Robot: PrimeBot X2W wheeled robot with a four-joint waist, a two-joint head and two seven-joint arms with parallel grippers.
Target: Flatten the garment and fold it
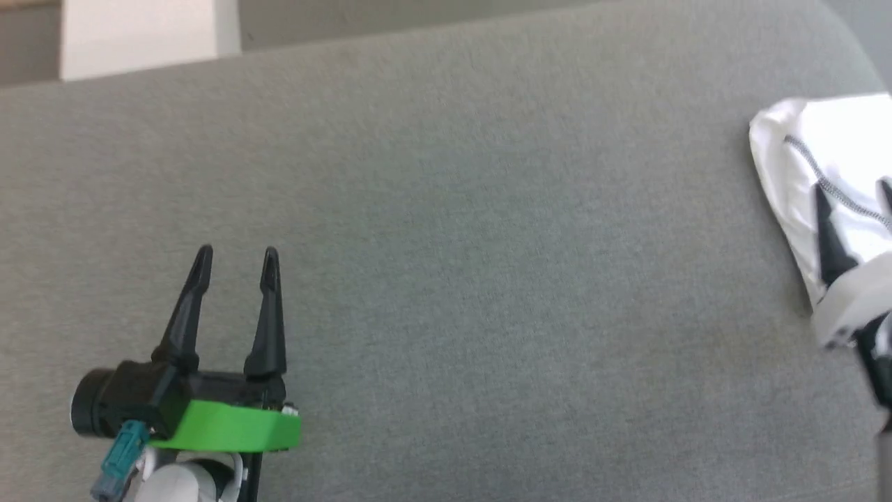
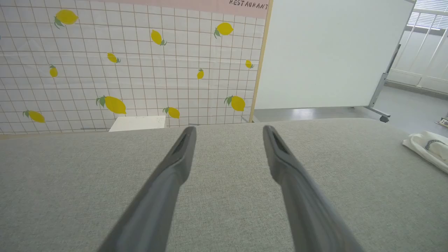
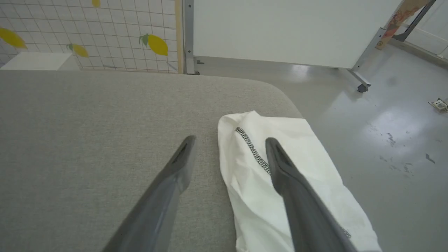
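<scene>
Garment (image 3: 241, 182) sits way over at the right end of the grey cushion (image 1: 446, 244), close to its rounded far corner, right along the edge above the floor (image 3: 385, 122). It's gathered into a long narrow white bundle, with a grey-speckled seam running along the top.

Right gripper (image 3: 231, 140) hangs over it with its fingers spread wide and nothing pinched between them. In the right wrist view one finger is over bare cushion just beside the bundle's edge, and the other is over the fabric itself. Neither tip actually touches anything. In the head view that gripper (image 1: 856, 195) shows at the right border, dark fingers against the white cloth.

Left gripper (image 1: 237, 252) is well apart from all that, at the lower left over bare cushion, also spread wide and holding nothing. Its wrist view looks across the cushion at a white box (image 2: 136, 123) and a lemon-print tiled wall (image 2: 105, 70).
</scene>
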